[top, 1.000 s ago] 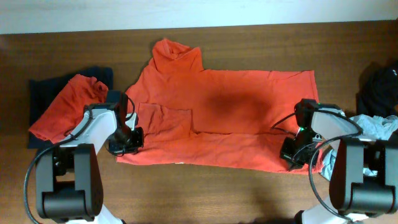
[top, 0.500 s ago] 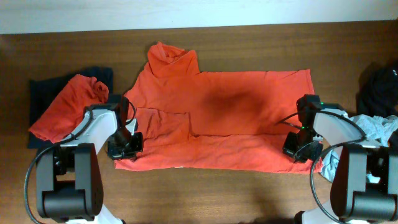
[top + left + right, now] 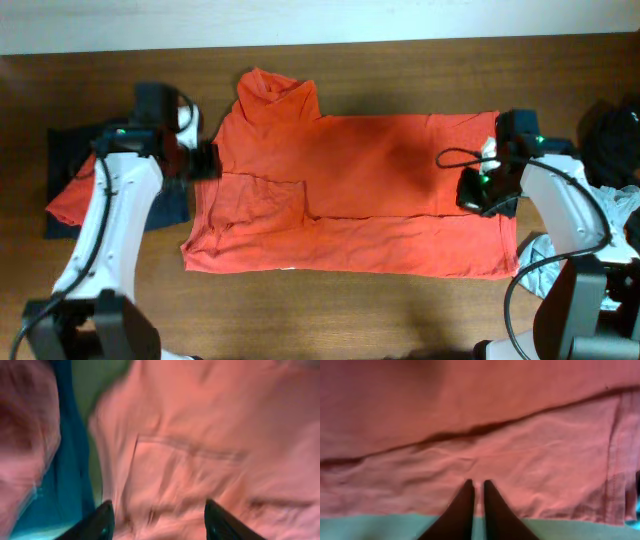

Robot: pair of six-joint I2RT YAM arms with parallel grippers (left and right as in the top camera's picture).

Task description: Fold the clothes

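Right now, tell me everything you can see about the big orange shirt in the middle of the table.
The orange shirt is red-orange, soft and cotton-like, with no print showing. It lies flat and wrinkled on the wooden table, with a fold line running along its length and a sleeve folded in at the left. One bunched part sticks out at the back left. The open left claw is over its left side.

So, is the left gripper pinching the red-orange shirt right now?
No, the left wrist view shows the left gripper open, its jaws wide apart above the red-orange shirt with no cloth pinched between them.
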